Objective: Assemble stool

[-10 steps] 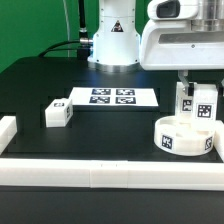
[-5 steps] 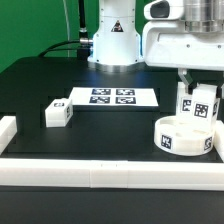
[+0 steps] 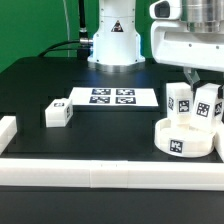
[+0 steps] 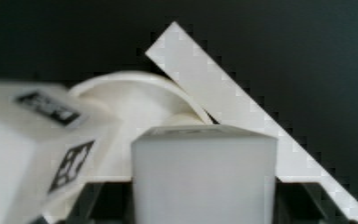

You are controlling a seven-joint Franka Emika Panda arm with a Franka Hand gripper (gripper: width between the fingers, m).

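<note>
Counting 1 seat (image 3: 186, 140), thick, round and ring-like, lying flat on the black table (image 3: 100, 135) at the exterior view's right, just inside the front rail (image 3: 100, 172).

Counting 3 legs for certain. Finding the held leg (image 3: 207, 108) tilted at the seat's far side, tag facing the camera. Finding the second leg (image 3: 180, 100) upright just beside it, toward the exterior view's left, also at the seat's far rim. Finding the loose leg (image 3: 56, 113) alone on the table, well apart, toward the exterior view's left. Noticing more white at the picture's right edge, a cropped side rail.

Hanging over the seat, the gripper (image 3: 204, 88), jaws pinching the held leg (image 4: 202, 165) from both sides, as far as the wrist view is showing. Seeing the seat's curved wall (image 4: 131, 95) close behind that leg there.

Counting 1 marker board (image 3: 113, 98), flat in the middle of the table, in front of the robot base (image 3: 112, 40). Counting 3 rails: the front rail along the near edge and the side rails (image 3: 7, 131) at the exterior view's left and right. Leaving bare black table between the loose leg and the seat.
</note>
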